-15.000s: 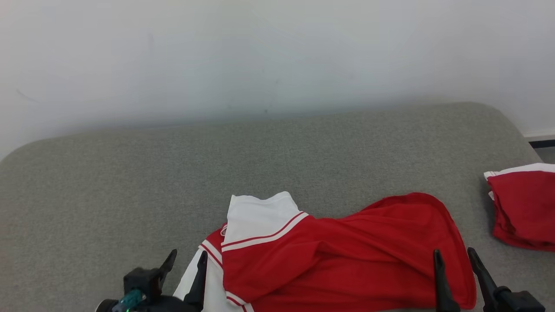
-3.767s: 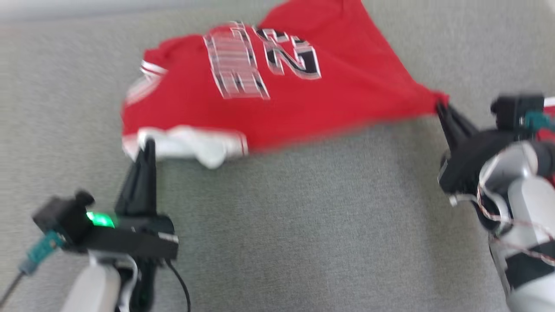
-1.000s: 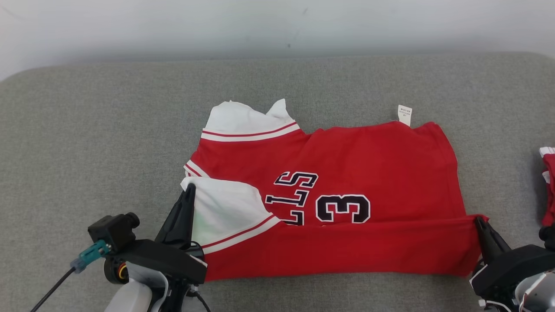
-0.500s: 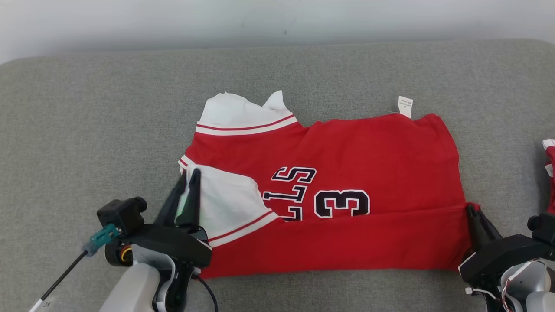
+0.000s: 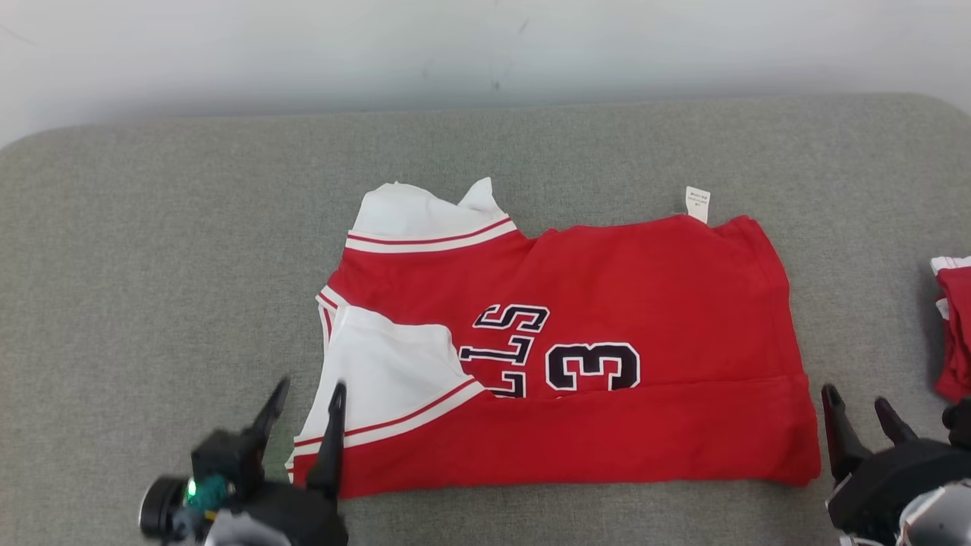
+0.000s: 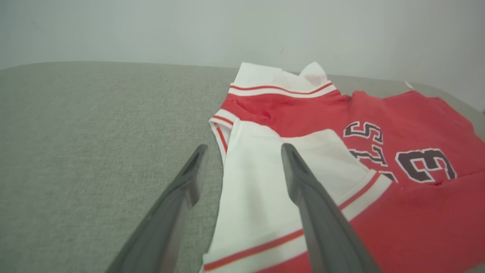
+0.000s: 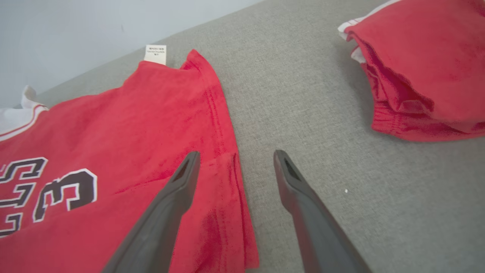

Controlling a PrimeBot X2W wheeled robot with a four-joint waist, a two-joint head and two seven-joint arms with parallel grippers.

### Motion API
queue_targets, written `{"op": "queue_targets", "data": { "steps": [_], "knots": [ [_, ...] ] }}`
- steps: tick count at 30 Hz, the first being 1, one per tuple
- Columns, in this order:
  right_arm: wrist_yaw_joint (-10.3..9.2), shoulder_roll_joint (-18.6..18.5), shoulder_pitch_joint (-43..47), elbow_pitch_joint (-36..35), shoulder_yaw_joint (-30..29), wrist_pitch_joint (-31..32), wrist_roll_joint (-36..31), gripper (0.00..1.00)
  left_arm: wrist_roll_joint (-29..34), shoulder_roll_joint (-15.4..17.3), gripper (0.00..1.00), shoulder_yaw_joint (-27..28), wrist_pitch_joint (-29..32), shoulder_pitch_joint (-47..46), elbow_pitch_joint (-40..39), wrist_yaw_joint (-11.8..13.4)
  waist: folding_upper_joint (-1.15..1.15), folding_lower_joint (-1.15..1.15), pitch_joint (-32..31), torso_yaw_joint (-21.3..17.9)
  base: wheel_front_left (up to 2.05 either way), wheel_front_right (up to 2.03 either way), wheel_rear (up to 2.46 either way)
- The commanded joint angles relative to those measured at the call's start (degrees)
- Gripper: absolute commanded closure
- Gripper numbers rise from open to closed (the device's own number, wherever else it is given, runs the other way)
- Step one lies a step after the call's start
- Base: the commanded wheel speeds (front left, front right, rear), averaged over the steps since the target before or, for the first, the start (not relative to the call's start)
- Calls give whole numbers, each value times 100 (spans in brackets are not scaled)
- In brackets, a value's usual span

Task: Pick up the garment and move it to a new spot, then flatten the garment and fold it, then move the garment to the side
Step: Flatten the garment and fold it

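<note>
Both grippers were clamped on the near edge of the garment (image 5: pixel 607 303) a second ago. Both now stand apart and hold nothing.

- Left gripper (image 5: pixel 309 387): lower left of the head view. Jaws apart; one finger is over the white sleeve (image 5: pixel 379 371), the other over the grey cushion (image 5: pixel 152 265). No cloth is pinched between them.
- Right gripper (image 5: pixel 857 398): lower right of the head view. Jaws apart, just beside the garment's lower right corner and clear of the cloth.

The garment lies at the centre of the frame, flat on the cushion. Its near band is turned up over the body and covers the lower part of the lettering. The band stays in place after release.

Assessment: the first fold is laid and holds. The far sleeve, upper left of the garment, is creased and not yet folded in. Further folds remain, then the move to the side, probably toward the red pile (image 5: pixel 954 334) at the right edge.
</note>
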Motion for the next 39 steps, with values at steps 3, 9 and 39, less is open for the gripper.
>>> {"op": "queue_targets", "data": {
  "steps": [3,9,39],
  "knots": [
    [-14,1,294,-263,-53,294,-194,0,223,165,0,-157,207,402,-127,220,0,1,-101,10,0,0,0],
    [-14,-2,571,-394,52,736,-168,0,261,230,0,-242,645,773,-223,552,0,1,-157,44,0,0,0],
    [-14,-4,353,332,-172,1724,69,100,-443,265,100,-397,1967,1060,-673,465,0,1,-208,182,0,0,0]
  ]
}}
